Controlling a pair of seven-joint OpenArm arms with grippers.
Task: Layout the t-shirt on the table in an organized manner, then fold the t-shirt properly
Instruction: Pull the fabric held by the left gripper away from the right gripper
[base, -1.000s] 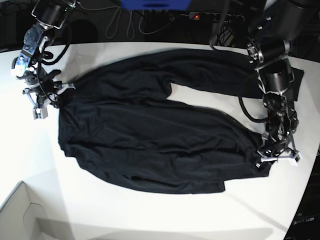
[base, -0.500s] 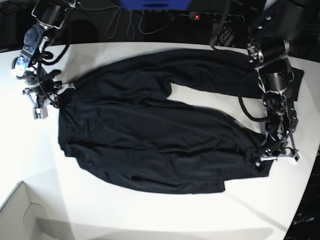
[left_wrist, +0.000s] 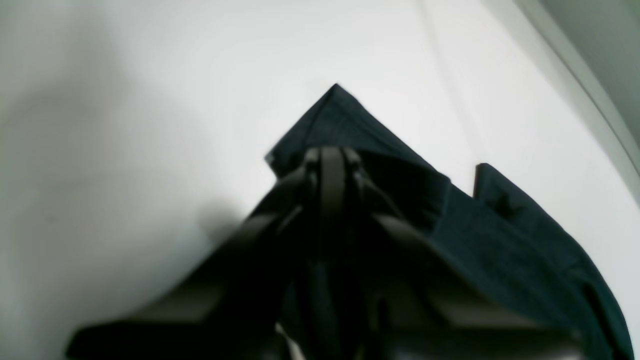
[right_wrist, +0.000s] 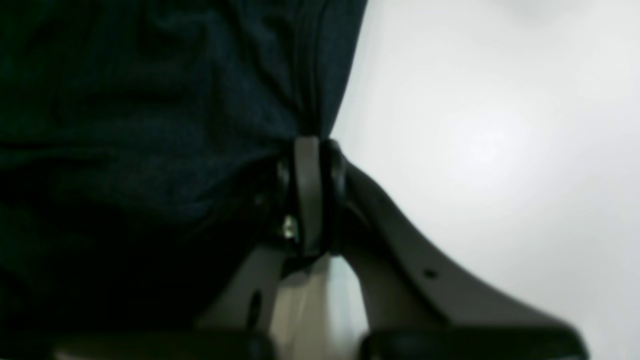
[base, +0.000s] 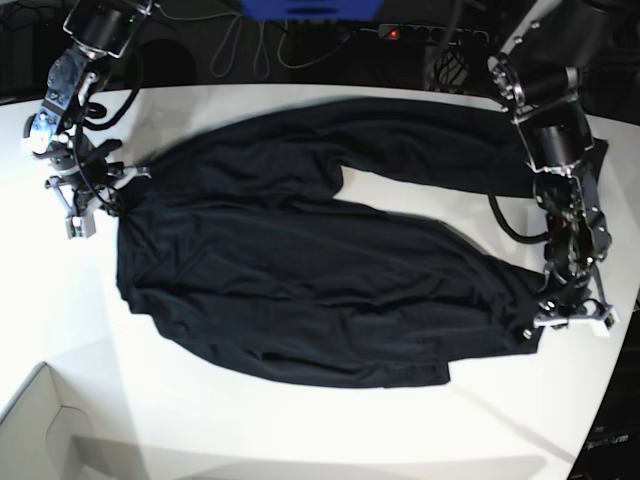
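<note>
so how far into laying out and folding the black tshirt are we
Early. Done: both grippers are shut on opposite ends of the plain black t-shirt, right gripper, left gripper. In hand: spreading it over the white table; it lies bunched and wrinkled. Left: flattening, then every fold.

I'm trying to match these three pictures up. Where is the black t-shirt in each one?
Base: t-shirt spread across the table's middle.
Left wrist: dark corner at centre and lower right.
Right wrist: fills the upper left.
Shared landmark: the white table.
</note>
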